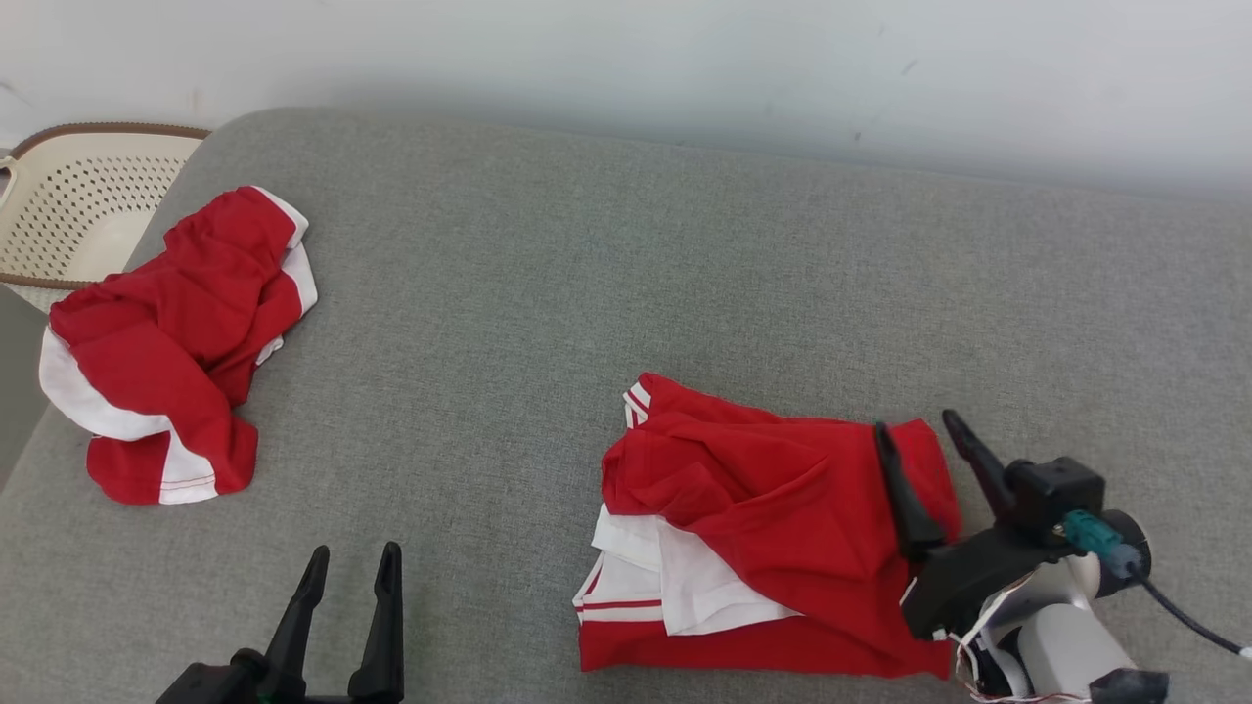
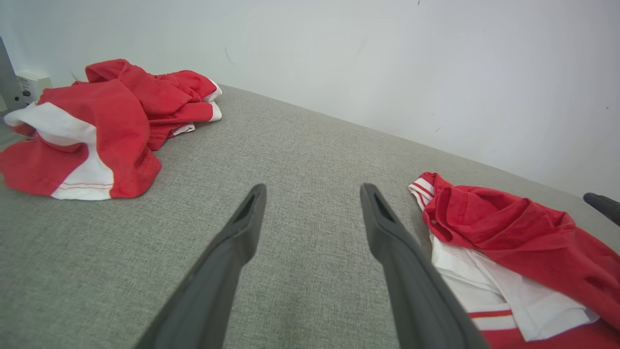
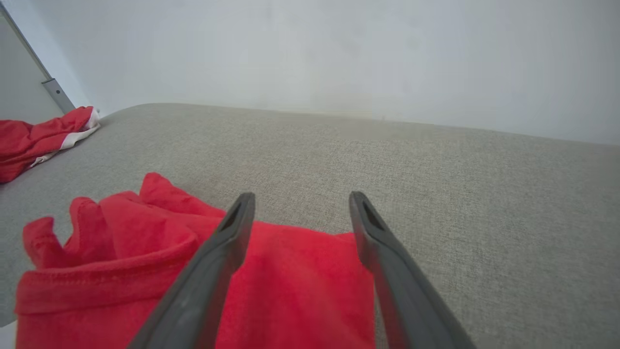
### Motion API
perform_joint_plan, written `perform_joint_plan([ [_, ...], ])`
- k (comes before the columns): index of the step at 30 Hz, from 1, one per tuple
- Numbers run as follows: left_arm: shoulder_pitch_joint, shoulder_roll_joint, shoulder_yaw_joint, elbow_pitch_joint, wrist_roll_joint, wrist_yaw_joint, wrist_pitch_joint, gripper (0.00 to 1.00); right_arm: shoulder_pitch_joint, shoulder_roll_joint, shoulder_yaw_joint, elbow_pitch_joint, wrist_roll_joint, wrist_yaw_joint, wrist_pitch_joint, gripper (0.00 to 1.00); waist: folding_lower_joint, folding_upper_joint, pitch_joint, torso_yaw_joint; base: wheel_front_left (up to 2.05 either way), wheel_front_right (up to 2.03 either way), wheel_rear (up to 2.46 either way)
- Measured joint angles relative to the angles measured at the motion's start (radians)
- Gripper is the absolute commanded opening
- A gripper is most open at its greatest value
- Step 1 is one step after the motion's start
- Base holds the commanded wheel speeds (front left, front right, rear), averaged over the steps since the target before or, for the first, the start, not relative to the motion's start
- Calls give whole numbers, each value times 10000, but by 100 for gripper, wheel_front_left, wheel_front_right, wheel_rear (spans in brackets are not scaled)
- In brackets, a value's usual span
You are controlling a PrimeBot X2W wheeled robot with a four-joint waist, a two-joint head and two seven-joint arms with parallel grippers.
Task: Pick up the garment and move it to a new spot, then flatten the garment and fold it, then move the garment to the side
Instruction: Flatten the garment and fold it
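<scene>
The garment point(image 1: 763, 499) lies folded on the grey cushion at the lower right, red with white panels and striped trim showing at its left side; no numerals are visible. My right gripper point(image 1: 915, 423) is open at the garment's right edge, with one finger over the red cloth and the other just past the edge. The right wrist view has that gripper point(image 3: 301, 195) low above the garment point(image 3: 121, 252), nothing between its fingers. My left gripper point(image 1: 352, 552) stands open over bare cushion, left of the garment. The left wrist view shows this gripper point(image 2: 314, 186) with the garment point(image 2: 523, 228) to its right.
A second red garment with white panels point(image 1: 176, 342) lies crumpled at the cushion's left edge, also seen as a heap point(image 2: 97, 116). A cream perforated basket point(image 1: 78, 196) stands beyond that edge. The grey cushion point(image 1: 606, 293) ends at a white wall behind.
</scene>
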Motion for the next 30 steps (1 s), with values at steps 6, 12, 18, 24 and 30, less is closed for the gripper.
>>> perform_joint_plan([
  [6,-12,0,31,4,-15,-4,0,100,-126,81,382,918,-414,2,-224,100,0,0,44,-7,0,0,0],
  [12,-84,0,-6,27,-15,-12,-2,100,-760,146,830,2123,-815,2,-462,1,0,0,89,36,0,0,0],
  [18,-115,0,27,38,-15,-17,0,100,-1031,119,765,2871,-748,4,-777,0,0,0,97,171,0,0,0],
  [24,-101,0,90,46,-15,-8,-2,100,-929,219,502,2727,-813,4,-840,0,0,0,46,135,0,0,0],
  [30,-101,0,56,40,-15,-6,-2,100,-798,297,420,2452,-736,4,-844,100,0,0,35,42,0,0,0],
])
